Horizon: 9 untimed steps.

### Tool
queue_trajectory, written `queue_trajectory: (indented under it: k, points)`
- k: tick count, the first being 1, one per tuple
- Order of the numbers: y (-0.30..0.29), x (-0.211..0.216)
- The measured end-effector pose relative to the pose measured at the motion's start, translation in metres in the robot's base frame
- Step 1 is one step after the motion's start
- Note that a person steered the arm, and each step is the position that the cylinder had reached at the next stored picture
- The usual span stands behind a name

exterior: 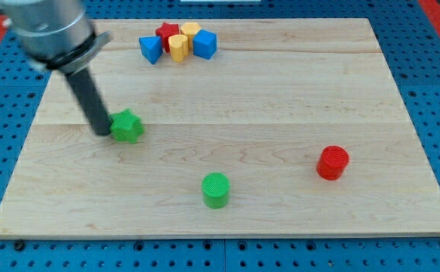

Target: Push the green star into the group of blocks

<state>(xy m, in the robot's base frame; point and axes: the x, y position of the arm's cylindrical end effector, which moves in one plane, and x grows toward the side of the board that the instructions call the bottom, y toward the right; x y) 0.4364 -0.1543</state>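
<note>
Pushing step under way: my tip point(102, 132) touches the green star point(127, 125) on its left side, at the board's left-centre. No claw exists (only a rod). Next move, judged: push toward the view's top-right into the group point(177, 42): two blue blocks point(151, 49), two yellow point(178, 47), one red star point(167, 32). Elsewhere: one green cylinder point(215, 190), one red cylinder point(332, 162).

dark rod upright, my tip point(103, 133) on board
</note>
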Motion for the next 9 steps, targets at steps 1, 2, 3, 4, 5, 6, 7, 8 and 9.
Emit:
queue_trajectory:
  k: [1,2,3,4,5,6,7,8,9]
  points:
    - [0.064,-0.040]
    - [0.048,-0.042]
    - [-0.004,-0.030]
    - [0.013,0.021]
    - [0.089,0.028]
    - [0.138,-0.016]
    - [0.125,-0.045]
    - [0.126,0.007]
    - [0.109,0.026]
